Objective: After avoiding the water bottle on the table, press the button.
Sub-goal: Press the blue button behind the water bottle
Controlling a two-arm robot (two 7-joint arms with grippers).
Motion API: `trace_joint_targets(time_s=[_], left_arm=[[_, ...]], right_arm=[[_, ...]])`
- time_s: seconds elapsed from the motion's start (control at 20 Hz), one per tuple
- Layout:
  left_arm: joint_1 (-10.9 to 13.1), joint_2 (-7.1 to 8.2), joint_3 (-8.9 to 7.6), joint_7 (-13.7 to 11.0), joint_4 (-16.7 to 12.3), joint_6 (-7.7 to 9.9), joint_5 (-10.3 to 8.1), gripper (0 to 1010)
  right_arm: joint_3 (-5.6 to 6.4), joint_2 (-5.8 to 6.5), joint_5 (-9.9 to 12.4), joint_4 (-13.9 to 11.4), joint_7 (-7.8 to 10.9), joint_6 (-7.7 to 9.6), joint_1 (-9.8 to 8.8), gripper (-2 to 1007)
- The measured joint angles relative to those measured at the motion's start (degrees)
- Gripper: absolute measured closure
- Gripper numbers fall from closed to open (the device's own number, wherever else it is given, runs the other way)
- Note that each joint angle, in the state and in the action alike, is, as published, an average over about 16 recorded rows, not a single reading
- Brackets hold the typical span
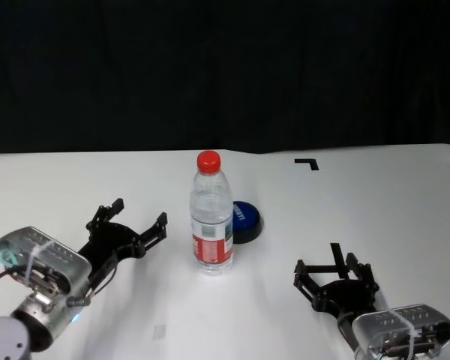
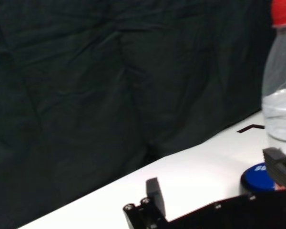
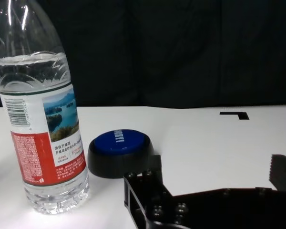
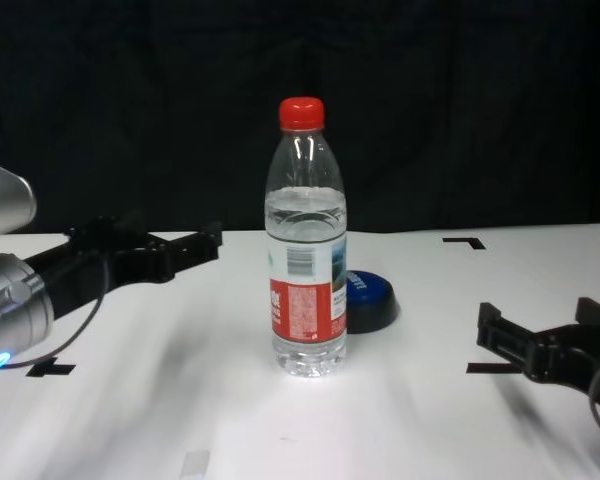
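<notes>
On the white table (image 1: 375, 210) the water bottle (image 1: 211, 214) stands upright just in front of the blue button (image 1: 245, 220), with the left pincer (image 1: 140, 220) spread empty to its left and the right pincer (image 1: 336, 267) spread empty to its right.

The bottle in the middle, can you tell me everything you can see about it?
The bottle is tall, clear plastic, with a red screw cap shut on top. A label with red, white and a lake picture wraps its lower half. Water fills it to about the shoulder. It stands upright on the white table, just in front of the low blue button, partly hiding it from the robot. The left gripper and right gripper are both open and apart from it.
</notes>
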Motion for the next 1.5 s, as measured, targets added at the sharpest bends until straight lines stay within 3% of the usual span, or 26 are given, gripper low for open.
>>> trace_joint_targets(time_s=[0.85,1.5], left_arm=[[1.1,-0.19,2.74,-0.81,-1.37,0.39,-1.35,1],[1.09,-0.51,3.89,-0.83,-1.48,0.7,-1.63,0]], right_arm=[[0.0,0.0,0.0,0.0,0.0,0.0,0.0,3],[0.0,0.0,0.0,0.0,0.0,0.0,0.0,3]])
